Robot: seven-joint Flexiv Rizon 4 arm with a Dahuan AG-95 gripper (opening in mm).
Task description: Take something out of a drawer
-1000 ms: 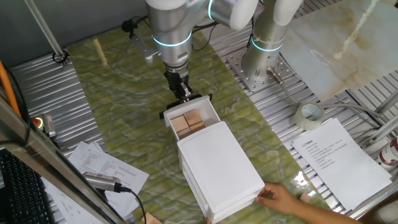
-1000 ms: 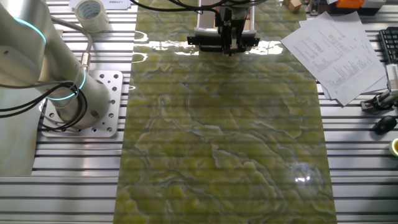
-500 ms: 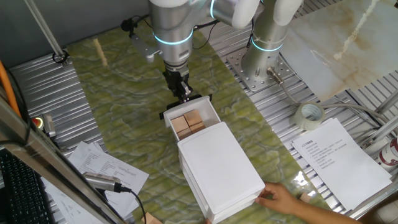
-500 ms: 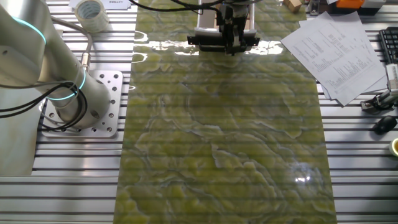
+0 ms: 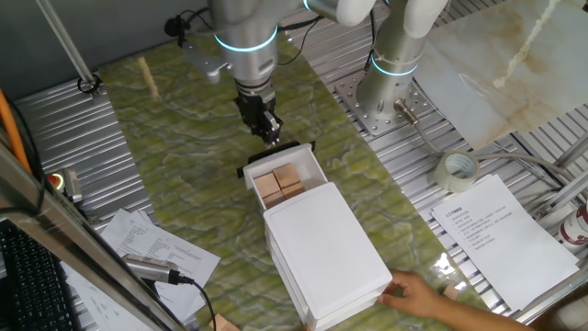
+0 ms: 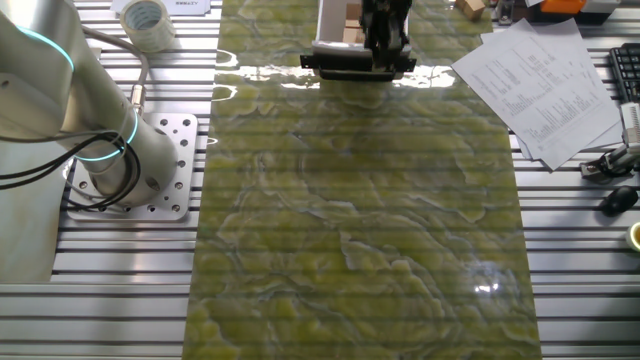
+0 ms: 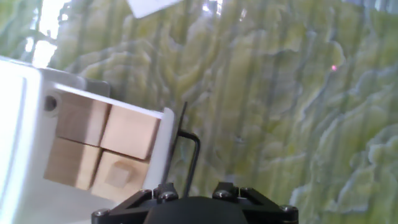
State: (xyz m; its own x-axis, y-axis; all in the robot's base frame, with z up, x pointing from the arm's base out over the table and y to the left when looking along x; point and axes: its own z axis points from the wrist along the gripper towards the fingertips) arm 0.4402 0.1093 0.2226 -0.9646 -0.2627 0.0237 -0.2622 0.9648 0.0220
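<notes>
One gripper (image 5: 269,134) hangs low over the table, dark and narrow, at the end of a shiny silver arm (image 5: 244,37) with a glowing blue ring. Its fingertips are partly spread, not squeezed together. It does not seem to hold anything.

Under it lies a green and yellow mat (image 5: 175,156) with wavy marble lines. It looks smooth and a bit shiny, and light bounces off it in the other fixed view. The mat rests on a table (image 5: 64,129) made of grey metal slats with grooves.

Just below the gripper is the drawer (image 5: 312,166), a shallow white tray with a thin black bar handle (image 5: 289,148) on its front. The gripper is right beside this handle, a little above it. The drawer is pulled out. Inside it sit four wooden blocks (image 7: 130,132), light tan, square and plain, packed close together and touching. They are all still in the drawer.

Behind the drawer, away from the gripper, is the white boxy cabinet (image 5: 326,248) with a flat smooth top. At its far end a person's hand (image 5: 418,294) rests against the corner.

Farther out, a round silver robot base (image 5: 390,78) is bolted to a plate with holes. A roll of clear tape (image 5: 457,171) lies near some printed paper sheets (image 5: 501,234). On the other side are more papers (image 5: 152,248), a black keyboard (image 5: 28,280) and a metal rod (image 5: 64,41).
</notes>
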